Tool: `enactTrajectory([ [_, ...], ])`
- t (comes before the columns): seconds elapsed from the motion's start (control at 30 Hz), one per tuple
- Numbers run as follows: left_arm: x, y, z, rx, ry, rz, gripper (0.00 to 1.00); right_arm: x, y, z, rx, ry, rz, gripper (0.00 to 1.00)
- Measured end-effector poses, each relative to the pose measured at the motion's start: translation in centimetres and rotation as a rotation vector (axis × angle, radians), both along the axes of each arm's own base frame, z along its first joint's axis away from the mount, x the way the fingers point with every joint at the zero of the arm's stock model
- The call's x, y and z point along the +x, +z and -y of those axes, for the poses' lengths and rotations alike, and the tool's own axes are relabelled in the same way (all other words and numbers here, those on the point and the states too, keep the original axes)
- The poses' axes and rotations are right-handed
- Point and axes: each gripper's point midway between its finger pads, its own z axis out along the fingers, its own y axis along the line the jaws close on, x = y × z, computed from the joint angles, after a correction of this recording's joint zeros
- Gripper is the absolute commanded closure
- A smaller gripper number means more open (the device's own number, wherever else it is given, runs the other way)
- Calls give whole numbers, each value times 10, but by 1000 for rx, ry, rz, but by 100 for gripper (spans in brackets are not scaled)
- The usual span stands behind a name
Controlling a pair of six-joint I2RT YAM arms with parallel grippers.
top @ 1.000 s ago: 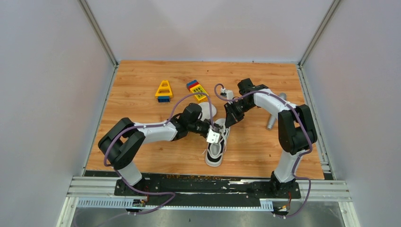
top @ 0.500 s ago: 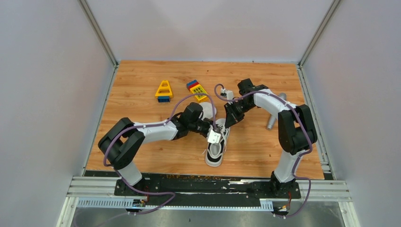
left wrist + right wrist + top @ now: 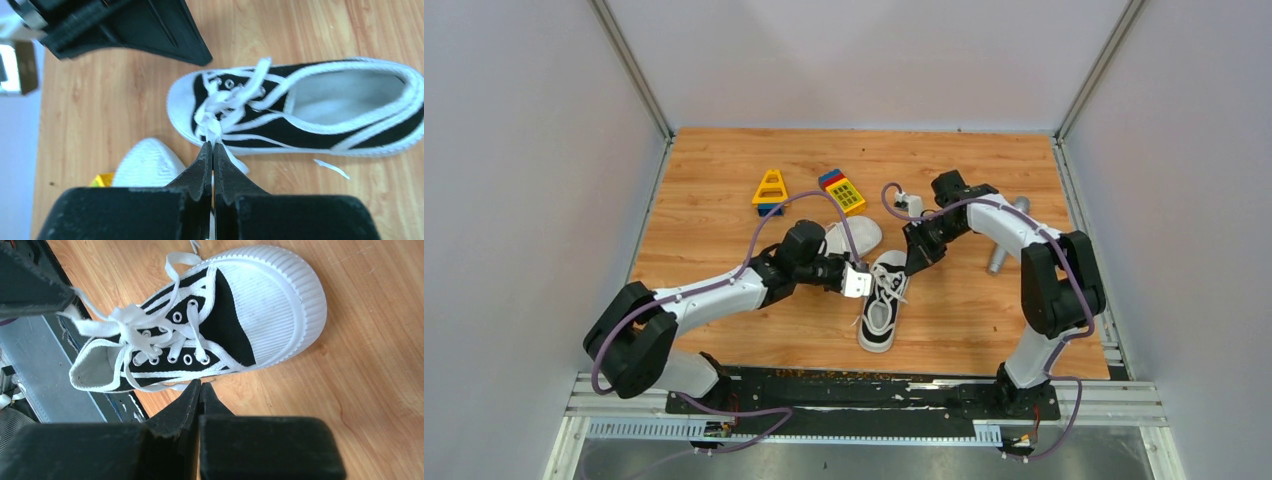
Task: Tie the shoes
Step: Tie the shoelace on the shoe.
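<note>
Left wrist view: the left gripper (image 3: pixel 212 146) has its two black, wedge-shaped fingers pressed flat together on a white lace (image 3: pixel 215 134), pinched just beside the bunched crossing of laces above the eyelets; from the right wrist that same flat, woven lace runs in a straight line from the black fingers to the bunch. The right gripper (image 3: pixel 200 384) is also closed, its tapered black fingers meeting at the tips, just beside the white sole edge on the lacing side of the upright shoe (image 3: pixel 220 325); whether anything is caught between them cannot be told. That shoe stands on its sole on the wooden table (image 3: pixel 724 170), between the two grippers, toe towards the far side; its upper is matte black canvas with white piping and small metal eyelets; the rounded rubber toe cap is white and finely ribbed; the lining is pale. The second shoe (image 3: pixel 856 234) lies turned over just beyond the left gripper, its plain white underside up. The table is orange-brown board with a printed grain; two glossy plastic toy blocks (image 3: pixel 771 190), mostly yellow, sit farther back, and a grey metal cylinder (image 3: pixel 1002 245) lies near the right arm.
</note>
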Motion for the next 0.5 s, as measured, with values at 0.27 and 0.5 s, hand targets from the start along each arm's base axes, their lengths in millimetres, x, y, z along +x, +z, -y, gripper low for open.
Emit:
enactTrajectory([
  [0.27, -18, -36, -20, 81, 33, -112, 100, -15, -3, 9, -29, 8, -4, 100],
  [0.5, -17, -37, -16, 60, 48, -136, 100, -2, 10, 2, 8, 12, 43, 79],
])
